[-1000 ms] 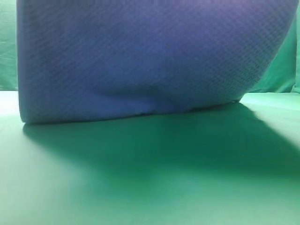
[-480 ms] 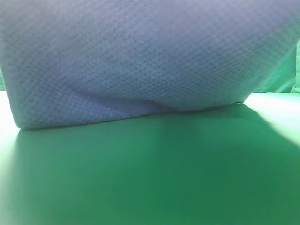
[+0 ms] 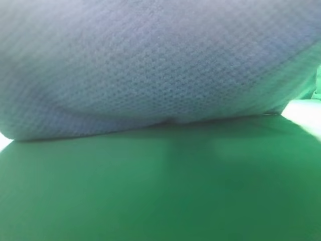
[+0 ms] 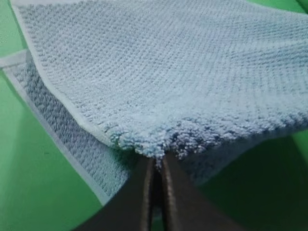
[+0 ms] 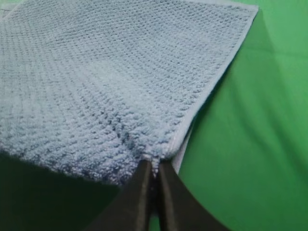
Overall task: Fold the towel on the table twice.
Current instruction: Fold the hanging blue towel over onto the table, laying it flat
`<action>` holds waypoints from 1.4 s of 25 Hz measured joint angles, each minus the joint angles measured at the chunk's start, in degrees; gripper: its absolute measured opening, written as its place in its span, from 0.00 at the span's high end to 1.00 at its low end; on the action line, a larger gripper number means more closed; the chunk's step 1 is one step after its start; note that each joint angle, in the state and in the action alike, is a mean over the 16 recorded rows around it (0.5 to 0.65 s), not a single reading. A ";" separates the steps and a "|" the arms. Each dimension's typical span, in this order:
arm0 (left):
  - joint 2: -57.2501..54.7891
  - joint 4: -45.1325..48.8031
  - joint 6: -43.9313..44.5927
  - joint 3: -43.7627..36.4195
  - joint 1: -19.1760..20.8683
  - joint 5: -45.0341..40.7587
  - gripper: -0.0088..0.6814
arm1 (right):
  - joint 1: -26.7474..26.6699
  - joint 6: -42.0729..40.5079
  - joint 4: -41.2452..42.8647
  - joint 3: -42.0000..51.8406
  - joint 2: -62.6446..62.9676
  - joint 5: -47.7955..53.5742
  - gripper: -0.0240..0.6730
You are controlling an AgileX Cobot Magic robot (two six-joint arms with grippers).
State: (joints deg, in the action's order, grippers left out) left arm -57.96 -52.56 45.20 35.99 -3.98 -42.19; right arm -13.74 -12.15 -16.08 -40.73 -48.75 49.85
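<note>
The blue-grey waffle-weave towel [image 3: 160, 65] is lifted close to the high camera and fills the upper half of that view, hanging over the green table [image 3: 160, 191]. My left gripper [image 4: 157, 166] is shut on the towel [image 4: 168, 82] at its near edge, with a lower layer showing beneath at left. My right gripper [image 5: 153, 168] is shut on the towel [image 5: 106, 77] near its right corner hem. The raised cloth slopes away from both grippers toward the table. Neither gripper shows in the high view.
A wrinkled green backdrop [image 3: 317, 80] shows at the far right edge behind the towel. The towel casts a broad dark shadow on the table [image 3: 165, 150]. Bare green table lies left of the left gripper [image 4: 33, 183] and right of the right gripper [image 5: 260, 144].
The lifted towel has come closer to the high camera and spread wider, now covering the left edge and most of the backdrop. Its lower edge sits slightly lower.
</note>
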 joint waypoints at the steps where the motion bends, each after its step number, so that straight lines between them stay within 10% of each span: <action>1: 0.19 1.24 -0.95 -0.10 0.00 -0.75 0.99 | 0.00 0.18 -0.03 0.70 0.73 0.51 0.97; 17: 2.33 8.03 -9.93 -8.27 0.00 -3.32 0.99 | -0.05 2.73 -1.26 9.42 5.03 3.83 0.97; 35: -1.69 -4.39 -5.21 -11.23 0.00 10.61 0.99 | -0.32 2.97 -1.90 7.21 -6.06 -7.44 0.97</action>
State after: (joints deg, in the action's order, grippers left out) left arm -59.65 -56.95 39.99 24.75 -3.98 -31.58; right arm -14.05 -9.18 -17.98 -33.52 -54.81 42.42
